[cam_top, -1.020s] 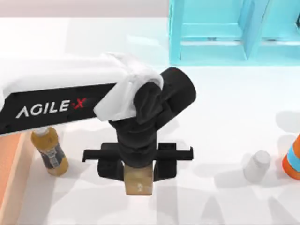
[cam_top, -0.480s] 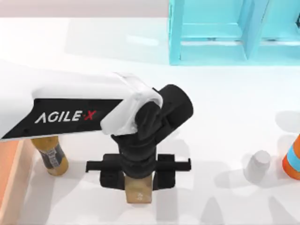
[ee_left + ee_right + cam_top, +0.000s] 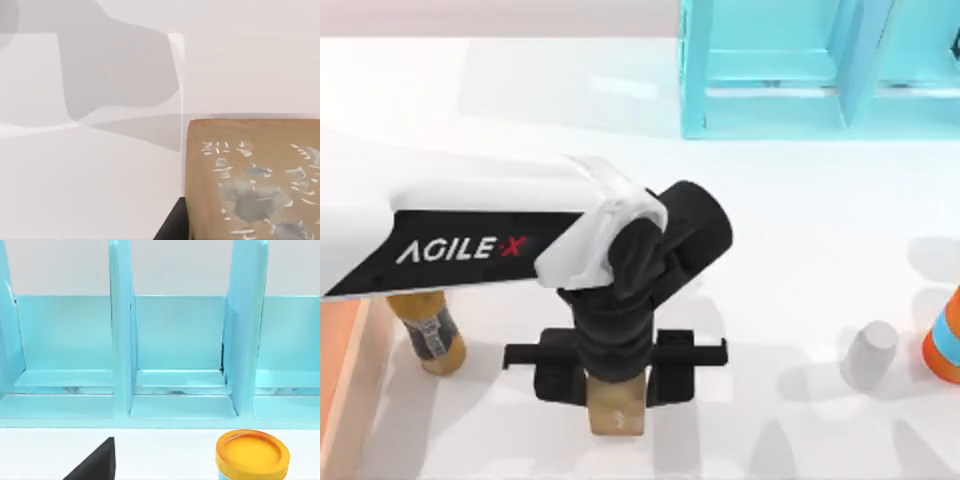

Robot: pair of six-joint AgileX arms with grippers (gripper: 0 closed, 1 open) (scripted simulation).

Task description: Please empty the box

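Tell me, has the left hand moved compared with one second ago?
Yes. The left hand, closed on the cube, shifted slightly toward the top view's near edge, judged against the white cup, which stayed put.

The box (image 3: 342, 370) is orange-brown with a lighter raised rim. It lies at the near left edge of the surface (image 3: 800, 260), mostly cut off.

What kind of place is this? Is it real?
Probably not real: it looks like a computer-made robot practice table. A robot arm reaches over a plain white table holding a turquoise shelf, a bottle and a small tan cube.
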